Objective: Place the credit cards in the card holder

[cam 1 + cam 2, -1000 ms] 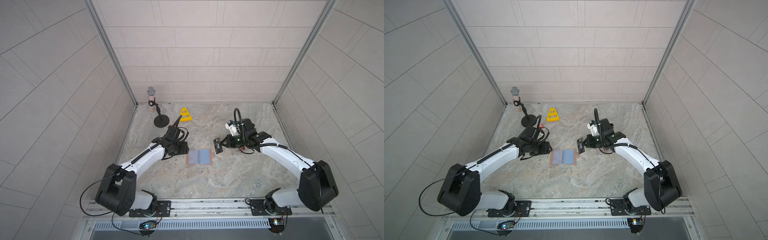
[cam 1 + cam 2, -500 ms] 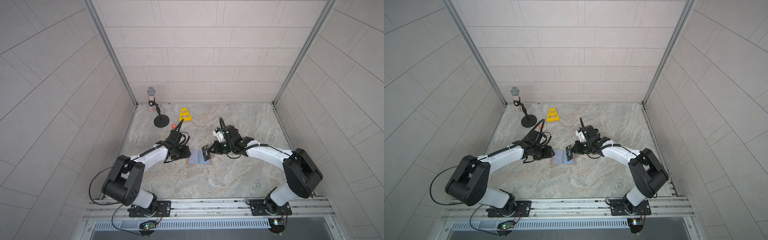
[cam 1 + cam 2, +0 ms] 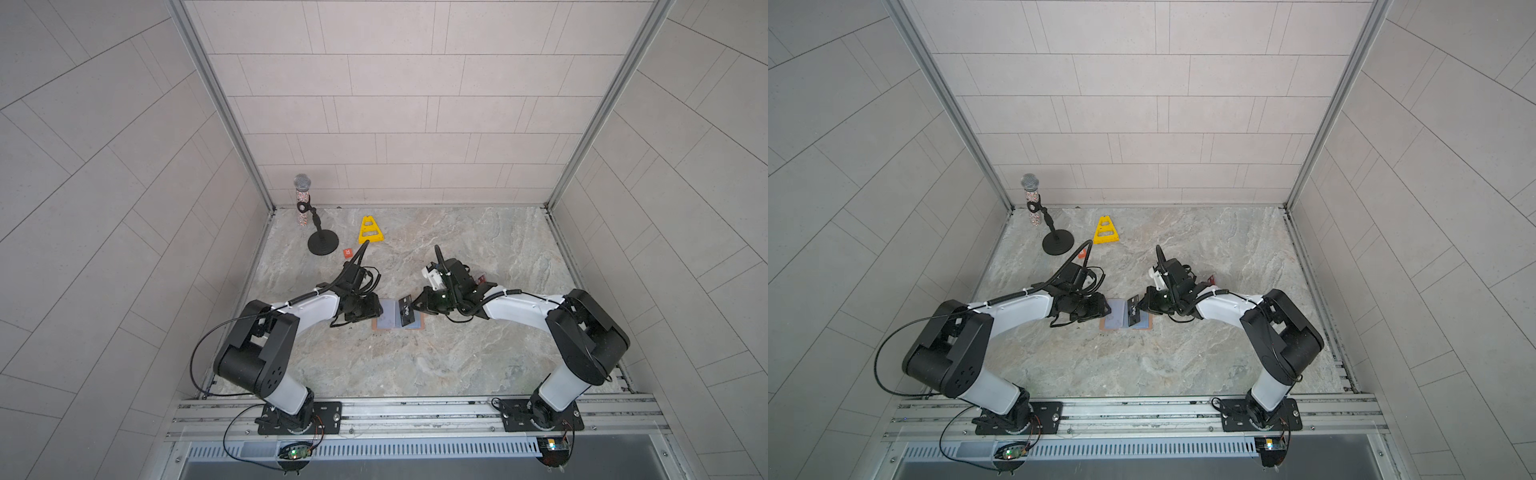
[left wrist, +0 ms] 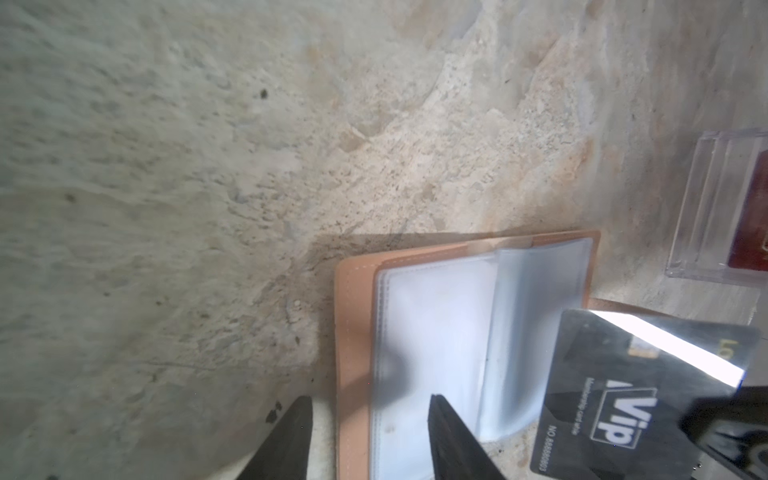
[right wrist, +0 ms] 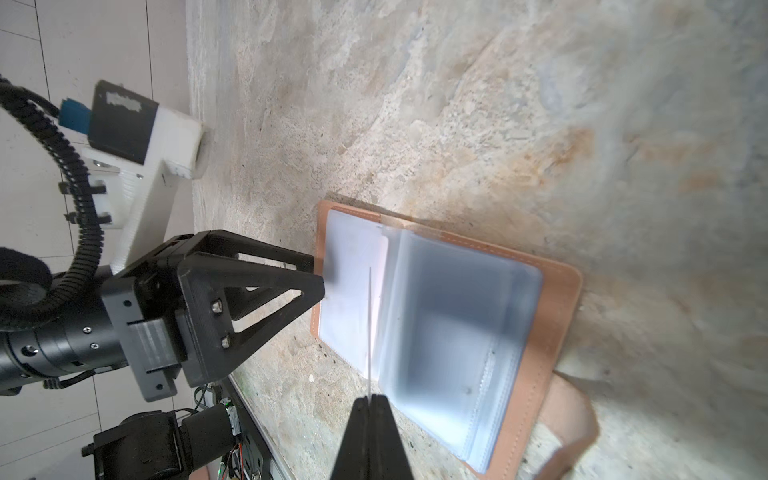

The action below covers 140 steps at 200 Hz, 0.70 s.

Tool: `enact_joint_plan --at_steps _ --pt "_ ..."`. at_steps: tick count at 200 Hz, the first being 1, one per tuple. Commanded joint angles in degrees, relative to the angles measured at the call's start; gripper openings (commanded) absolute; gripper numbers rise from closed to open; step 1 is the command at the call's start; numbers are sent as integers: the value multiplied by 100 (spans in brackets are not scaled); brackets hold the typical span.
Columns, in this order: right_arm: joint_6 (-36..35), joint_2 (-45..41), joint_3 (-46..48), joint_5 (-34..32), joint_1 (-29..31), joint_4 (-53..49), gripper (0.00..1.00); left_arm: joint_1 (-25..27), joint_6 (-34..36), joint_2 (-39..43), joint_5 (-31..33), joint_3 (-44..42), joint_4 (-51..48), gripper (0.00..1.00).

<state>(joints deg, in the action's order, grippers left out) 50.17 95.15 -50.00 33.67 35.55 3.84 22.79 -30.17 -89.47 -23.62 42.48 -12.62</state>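
Card holder (image 3: 387,319) lies open and flat on the marble-look table (image 3: 415,365), approx mid-table btwn the two arms, tan cover down, blue-grey inside up. Its clear sleeves (image 4: 440,332) fan up a bit at the fold. A snap tab (image 5: 571,409) sticks out past one cover edge.

Black VIP card (image 3: 406,311) is over the holder's right-hand half in both top views, close to the fold, tilted rather than flat. White "VIP" lettering reads clearly in the left wrist view. In the right wrist view the card is edge-on, just a thin line over the sleeves. Can't tell if its leading edge touches a sleeve.

Right gripper (image 5: 368,402) is clamped tight on the card's near end, pinching it btwn both pads, and reaches in from the right.

Left gripper (image 4: 370,400) sits at the holder's left edge, jaws partly apart w/ nothing gripped. One finger is over bare table just outside the tan rim, the other over the first sleeve page. Can't tell if the tips press down.

Off past the right gripper, well apart from the holder, is a clear box (image 4: 706,208) w/ a red card (image 4: 753,216) inside.

Back-left of the table: mic on stand (image 3: 302,203), yellow triangle stand (image 3: 370,230), and a small orange tag (image 3: 348,252) near the mic base.
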Motion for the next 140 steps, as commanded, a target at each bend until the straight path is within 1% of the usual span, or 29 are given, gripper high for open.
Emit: enact_joint_plan --at_steps 1,64,140 --pt "153 163 -10 -36 48 211 0 -8 -30 -28 -51 -135 18 48" --pt "282 416 21 8 66 453 0 9 -63 -65 -125 -258 127 41" --pt "440 670 87 69 75 750 0 18 -85 -150 -196 -293 164 37"
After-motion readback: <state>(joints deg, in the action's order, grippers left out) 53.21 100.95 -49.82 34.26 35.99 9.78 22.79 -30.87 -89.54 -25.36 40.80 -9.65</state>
